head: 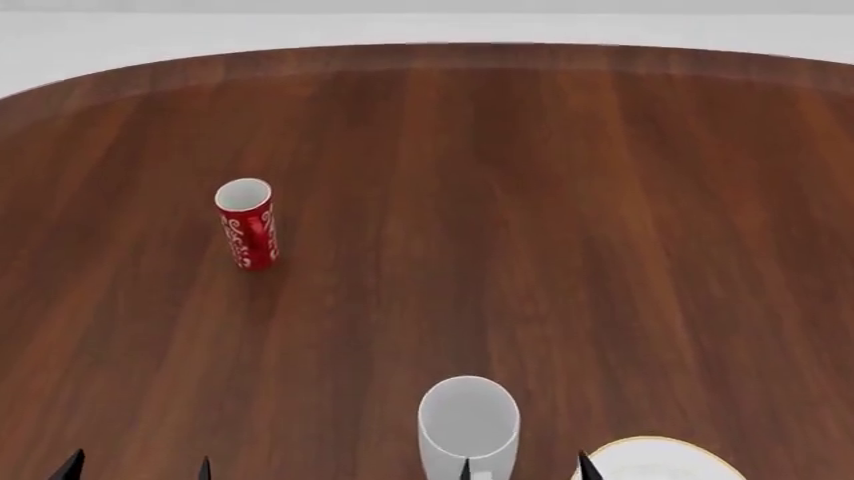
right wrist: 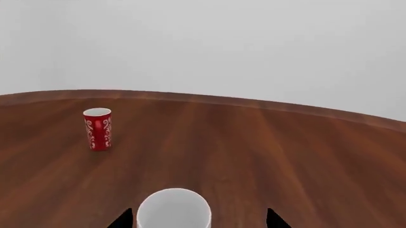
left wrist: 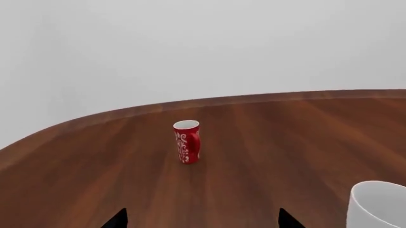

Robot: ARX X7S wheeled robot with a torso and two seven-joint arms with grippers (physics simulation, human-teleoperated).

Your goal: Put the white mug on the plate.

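Wooden table (head: 561, 200), plain pale wall (right wrist: 254, 47)

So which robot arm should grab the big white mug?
Probably the right. Its end effector is open just in front of the white mug, with the plate close by. The left end effector sits farther away.

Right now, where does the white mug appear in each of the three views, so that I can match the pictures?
Head view: the white mug stands at the bottom centre, just left of the plate.
Left wrist view: only part of it shows, cut off at the lower right corner.
Right wrist view: bottom centre, between the right gripper's fingertips.
Shared landmark: the red mug, upright on the wooden table in all three.
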